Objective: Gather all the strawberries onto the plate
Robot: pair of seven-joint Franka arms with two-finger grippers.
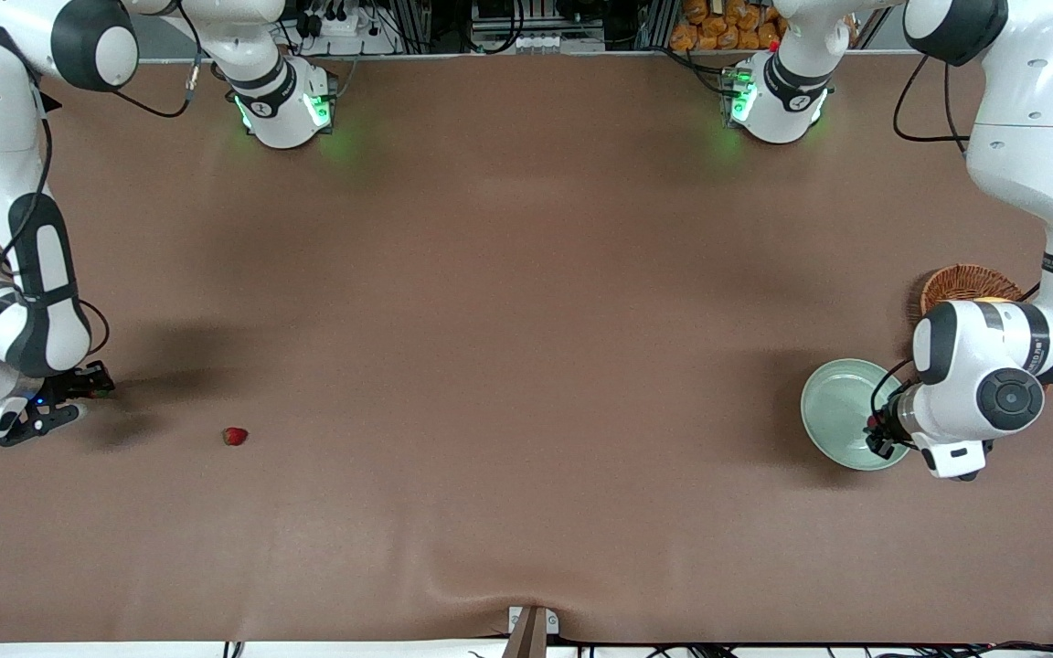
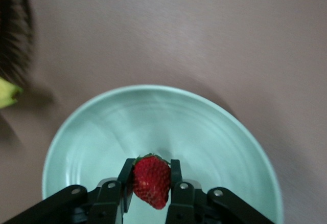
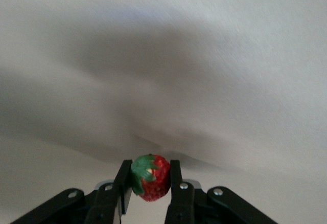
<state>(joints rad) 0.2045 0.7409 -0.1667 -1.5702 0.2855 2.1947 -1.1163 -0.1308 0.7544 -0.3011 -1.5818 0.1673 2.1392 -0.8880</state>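
Over the plate [image 1: 842,402], which sits near the desk's edge at the left arm's end, the left gripper [image 2: 152,185] has its jaws clamped on a strawberry [image 2: 151,180], gripped across its flanks. That berry lies cap to one side and tip to the other, so its long axis runs roughly level between the jaws. At the right arm's end of the desk the right gripper [image 3: 150,180] is low over bare desk, jaws pinched on a second strawberry [image 3: 150,177]; its leafy cap turns toward the camera and to one side, so the berry looks tilted. A third strawberry [image 1: 234,436] lies loose on the desk toward that same end; its heading is too small to read. A wicker basket [image 1: 965,283] stands beside the plate, farther from the front camera.

These berries look light, small and slightly pebbled, probably a little yielding, so a gentle pinch across the widest part should hold; squeezing near the tapered tip risks one squirting out.
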